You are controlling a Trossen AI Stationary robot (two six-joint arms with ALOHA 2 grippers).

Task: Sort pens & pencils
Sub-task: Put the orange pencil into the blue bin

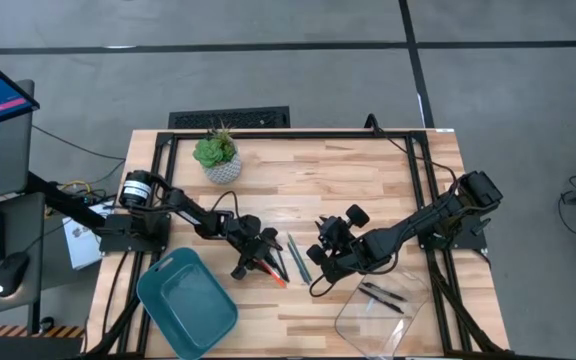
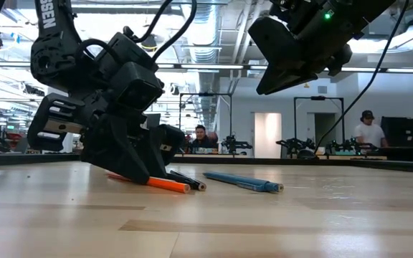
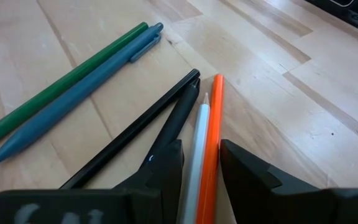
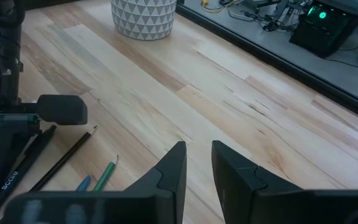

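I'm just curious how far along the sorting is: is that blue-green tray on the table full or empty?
Empty. From above, the teal tray shows only its bare bottom, with no pens or pencils inside.

Orange pencil, green pencil, teal-blue pen, black pens, white stick; teal tray; white pot w/ grey triangle pattern

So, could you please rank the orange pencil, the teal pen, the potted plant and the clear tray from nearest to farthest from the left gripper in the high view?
1. orange pencil: between the fingers of the left gripper.
2. teal pen: just to its right on the table.
3. potted plant and clear tray: too close to call; the plant stands at the far edge, the tray at the near right.
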